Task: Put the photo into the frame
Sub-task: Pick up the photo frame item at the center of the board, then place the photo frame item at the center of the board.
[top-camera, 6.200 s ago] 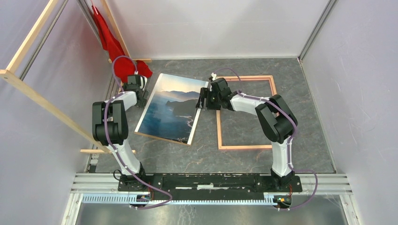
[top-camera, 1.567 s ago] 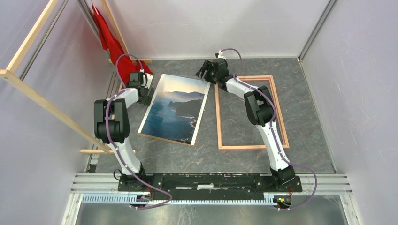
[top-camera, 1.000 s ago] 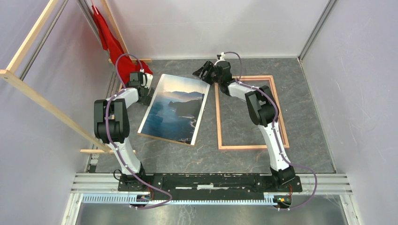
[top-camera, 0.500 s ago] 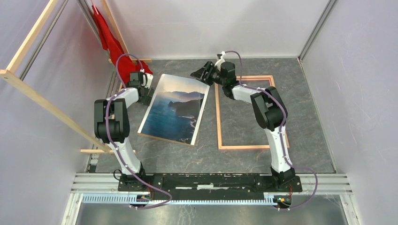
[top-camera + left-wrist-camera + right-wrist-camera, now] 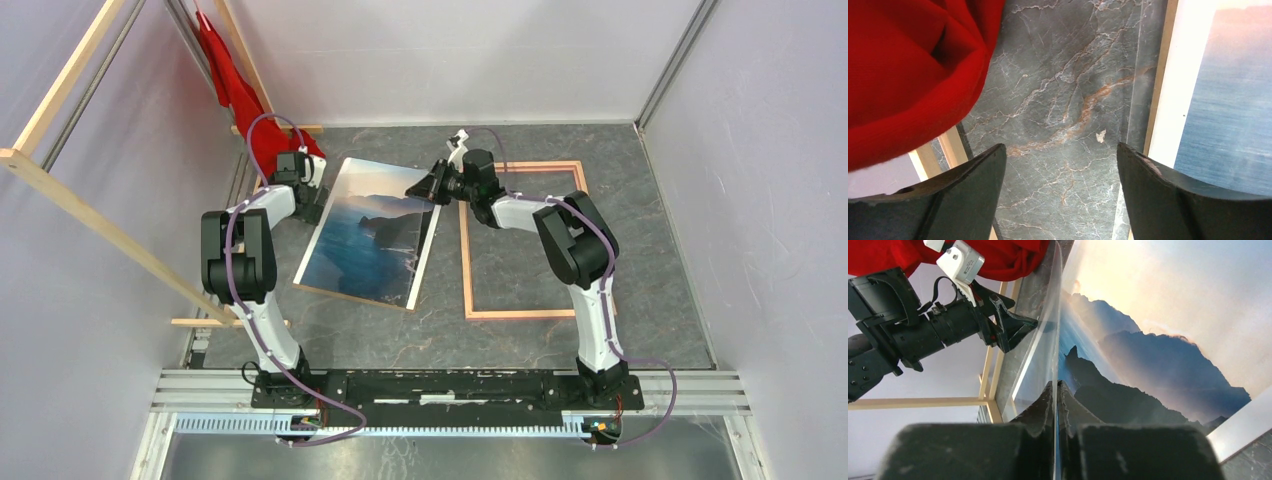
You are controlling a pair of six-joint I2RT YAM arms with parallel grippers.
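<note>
While jaws of the right gripper (image 5: 1055,386) clamp the photo's clear sheet at its far corner beside the frame (image 5: 466,262) | photo: left of frame, long axis near-to-far, sky end far | left gripper (image 5: 1060,150): jaws apart

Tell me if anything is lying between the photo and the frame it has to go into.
Nothing visible does. The right gripper is shut on the clear sheet at the photo's far right corner; only a strip of bare table separates the photo from the frame, and the frame's inside is bare.
</note>
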